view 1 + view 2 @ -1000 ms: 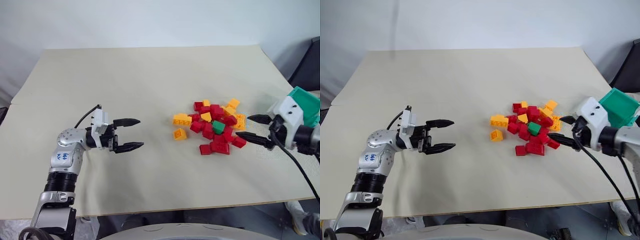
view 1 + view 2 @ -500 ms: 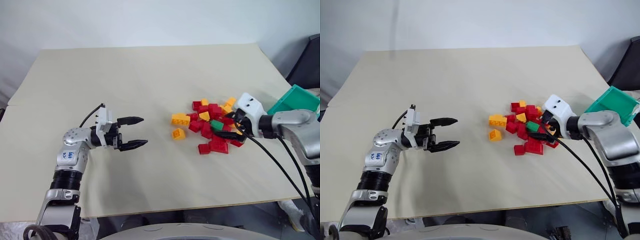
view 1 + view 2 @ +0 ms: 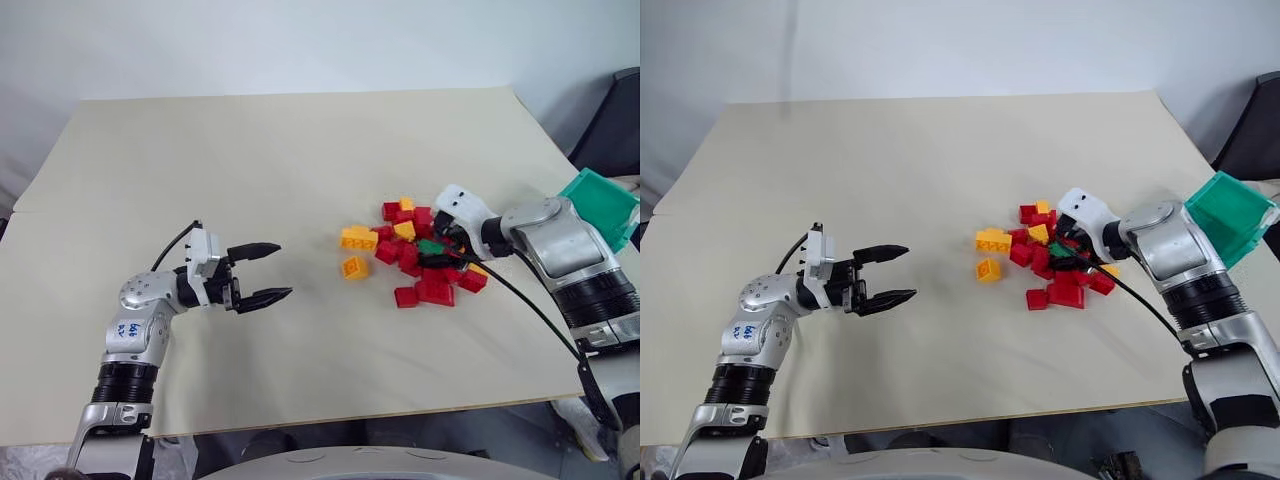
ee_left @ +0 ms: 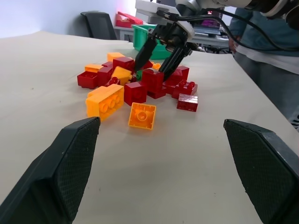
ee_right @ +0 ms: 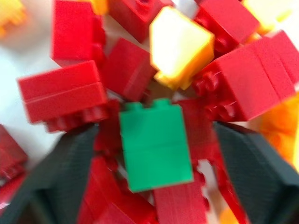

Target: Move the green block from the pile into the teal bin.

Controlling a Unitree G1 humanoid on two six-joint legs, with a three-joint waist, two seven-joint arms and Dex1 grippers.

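Note:
The pile [image 3: 434, 291] of red and yellow-orange bricks lies right of the table's middle. The green block [image 5: 155, 144] sits on top of it, near the pile's centre. My right gripper [image 3: 440, 254] reaches down into the pile from the right. It is open, with one black finger [image 5: 70, 168] on each side of the green block and a gap on both sides. The teal bin [image 3: 601, 200] stands at the table's right edge, behind my right forearm. My left gripper [image 3: 282, 270] hovers open and empty over the table, well left of the pile.
A single orange brick [image 3: 353, 267] lies loose at the pile's left side, next to a long orange one [image 3: 360, 238]. A dark chair [image 3: 618, 125] stands beyond the table's right edge. A person's teal sleeve [image 4: 261, 39] shows behind the table.
My right gripper came in from the table's right edge, dropped into the pile and now straddles the green block, its fingers wider apart than before. The left arm has barely moved.

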